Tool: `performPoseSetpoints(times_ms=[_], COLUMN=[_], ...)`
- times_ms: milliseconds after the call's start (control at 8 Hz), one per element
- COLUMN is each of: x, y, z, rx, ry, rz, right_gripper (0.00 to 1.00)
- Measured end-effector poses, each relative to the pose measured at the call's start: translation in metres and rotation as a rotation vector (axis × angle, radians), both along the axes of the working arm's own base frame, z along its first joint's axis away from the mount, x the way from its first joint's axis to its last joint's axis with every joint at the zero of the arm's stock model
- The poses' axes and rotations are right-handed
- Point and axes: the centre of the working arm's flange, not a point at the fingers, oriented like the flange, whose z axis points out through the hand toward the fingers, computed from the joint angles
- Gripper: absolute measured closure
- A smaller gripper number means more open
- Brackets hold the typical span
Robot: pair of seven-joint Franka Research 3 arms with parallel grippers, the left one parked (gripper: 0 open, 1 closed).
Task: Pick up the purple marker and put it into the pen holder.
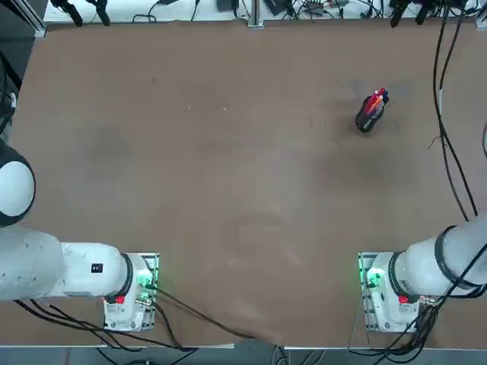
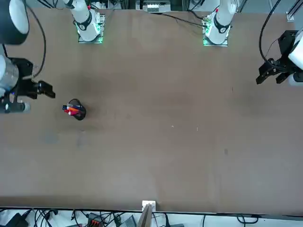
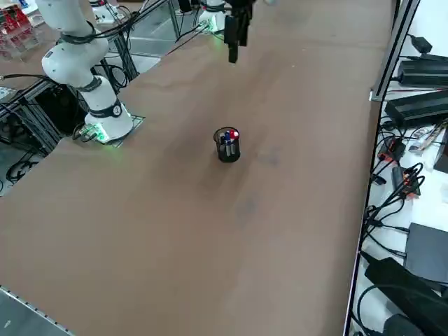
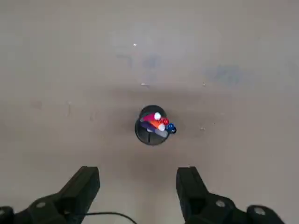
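Observation:
The pen holder (image 1: pixel 367 118) is a small black round cup standing on the brown table at the far right, also visible in the front view (image 2: pixel 75 109), the side view (image 3: pixel 227 147) and the wrist view (image 4: pixel 152 126). Red, orange, whitish-ended and blue-tipped pens (image 4: pixel 161 123) stick out of it. I cannot pick out the purple marker among them, and no marker lies on the table in view. My right gripper (image 4: pixel 138 186) hangs open and empty well above the table, off to the side of the holder (image 2: pixel 47 90).
Black cables (image 1: pixel 449 137) trail over the table's right edge near the holder. The two arm bases (image 1: pixel 384 285) sit at the near edge. Power supplies and cables (image 3: pixel 413 105) lie on the strip beyond the table's far edge.

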Motion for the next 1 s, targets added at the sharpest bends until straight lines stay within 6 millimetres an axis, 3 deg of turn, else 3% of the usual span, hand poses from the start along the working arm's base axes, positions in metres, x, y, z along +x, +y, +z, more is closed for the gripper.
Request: performPoseSetpoints(times_ms=[250, 500, 750, 1000], x=[-0.032, -0.047, -0.041, -0.034], y=[-0.002, -0.015, -0.035, -0.039], z=[0.025, 0.043, 0.031, 0.021], rx=[0.001, 0.001, 0.009, 0.012], ry=[-0.092, -0.126, -0.111, -0.095], rz=[0.011, -0.011, -0.046, -0.053], right_gripper=[0.00, 0.00, 0.00, 0.00])
